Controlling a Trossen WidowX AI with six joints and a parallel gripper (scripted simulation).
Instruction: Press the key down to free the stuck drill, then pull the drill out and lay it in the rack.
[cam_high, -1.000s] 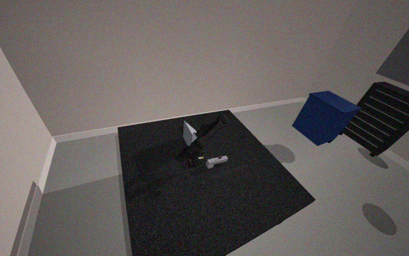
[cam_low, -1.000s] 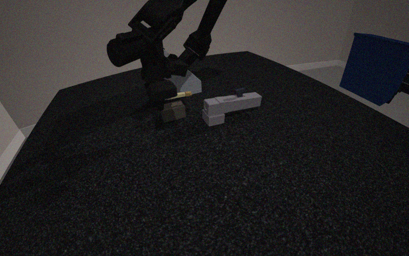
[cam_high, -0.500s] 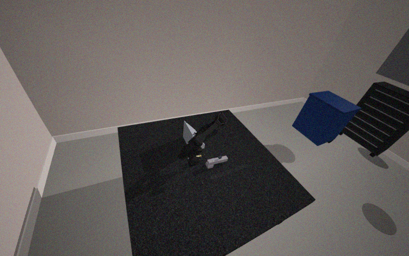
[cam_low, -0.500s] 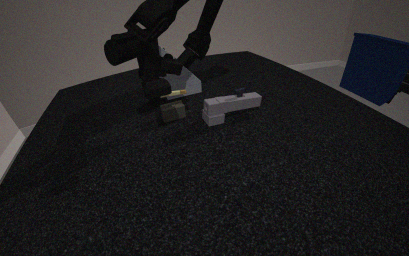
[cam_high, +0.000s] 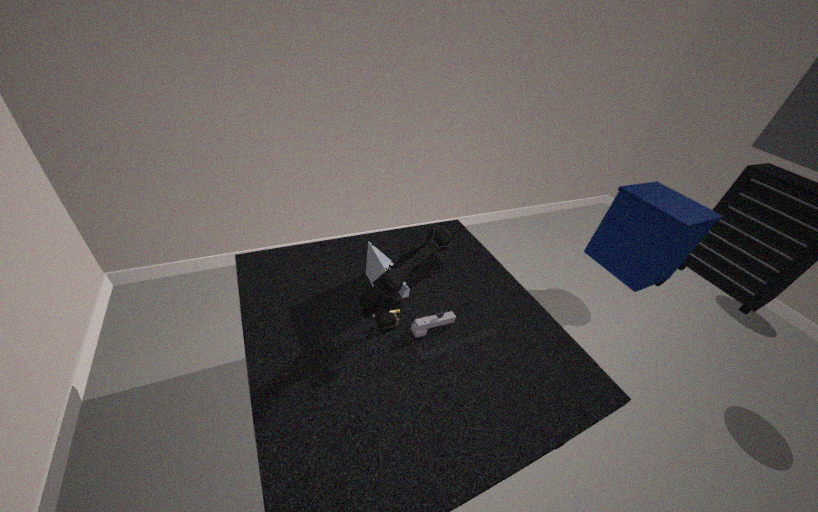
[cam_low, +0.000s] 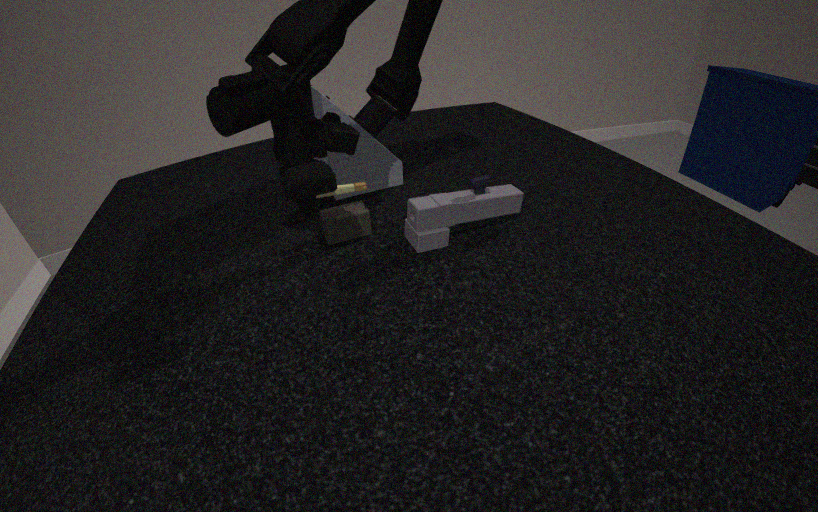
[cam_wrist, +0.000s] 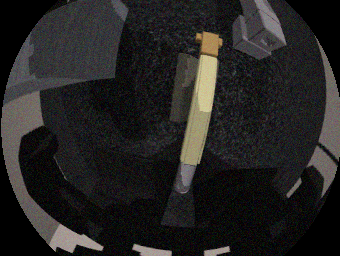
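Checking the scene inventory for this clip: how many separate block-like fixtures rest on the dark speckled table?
3: a pale grey L-shaped block right of the gripper, a small dark block under the held yellow drill, and a grey wedge behind. The arm may hide more.

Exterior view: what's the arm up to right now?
The gripper is shut on the drill, a thin yellow bit. The drill is out of the light grey holder block and held above the small dark rack, not yet laid in it. In the wrist view the drill's tan tip is apart from the holder. The dark key sits on top of the holder.
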